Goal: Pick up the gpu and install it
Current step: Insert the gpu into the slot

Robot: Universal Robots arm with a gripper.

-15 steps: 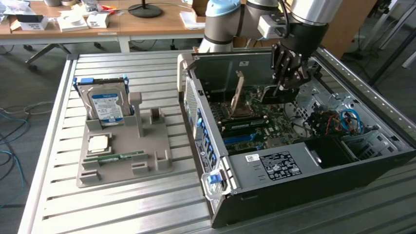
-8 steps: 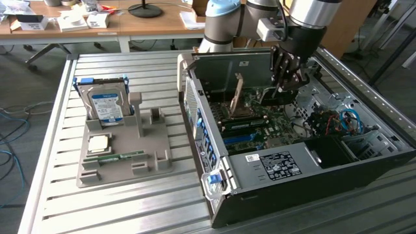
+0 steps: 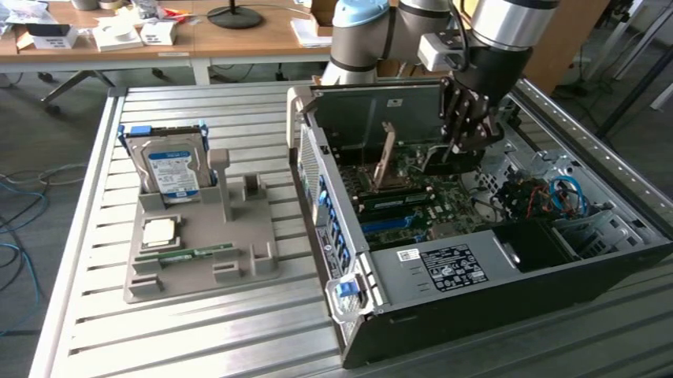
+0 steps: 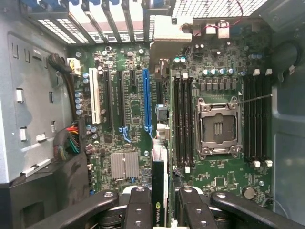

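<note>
The open black and grey metal computer case [image 3: 442, 268] lies on its side on the slatted aluminium table [image 3: 210, 331], with its green motherboard [image 4: 217, 171] facing up. The black two-fingered gripper [image 3: 466, 146] hangs inside the case, closed on the gpu [image 4: 158, 181], a thin dark circuit card seen edge-on between the fingers [image 4: 138, 210] in the wrist view. The card is clear of the board and not yet seated.

The main risk is misalignment. The card's edge appears to sit beside the long blue plastic expansion slot [image 4: 147, 100] rather than over it, towards the black memory slots [image 4: 183, 119]. Pressed down there, it would land on the small components between them and could crack or bend something. Its end bracket could also catch on the grey metal rear slot covers [image 4: 105, 19]. The grip is on a thin card, so any sideways push from the slot walls could tilt it, letting it jam or slip between the fingers.
</note>
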